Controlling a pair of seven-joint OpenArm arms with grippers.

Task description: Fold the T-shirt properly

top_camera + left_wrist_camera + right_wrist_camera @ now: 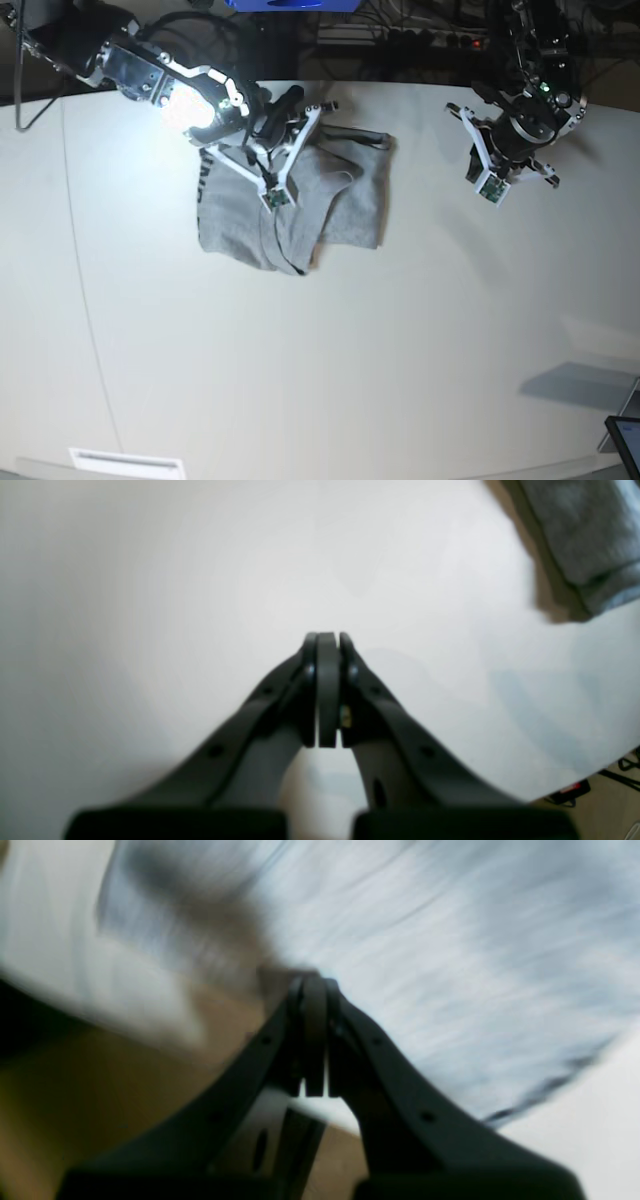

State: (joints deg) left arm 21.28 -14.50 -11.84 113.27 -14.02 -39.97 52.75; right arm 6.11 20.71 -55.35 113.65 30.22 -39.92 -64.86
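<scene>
The heather-grey T-shirt (pixel 300 195) lies crumpled and partly doubled over on the white table (pixel 350 350), in its far left part. My right gripper (pixel 314 980) is shut well above the shirt (pixel 450 965), which fills much of that blurred view. No cloth shows between its fingers. My left gripper (pixel 327 635) is shut and empty over bare table, well to the right of the shirt. Only a hemmed corner of the shirt (pixel 585 535) reaches the top right of the left wrist view.
Dark equipment and cables (pixel 400 40) crowd the space behind the table's far edge. A dark flat device (pixel 625 435) pokes in at the near right corner. A white label (pixel 125 462) sits at the front edge. Floor with cables (pixel 600 785) shows past the table's edge.
</scene>
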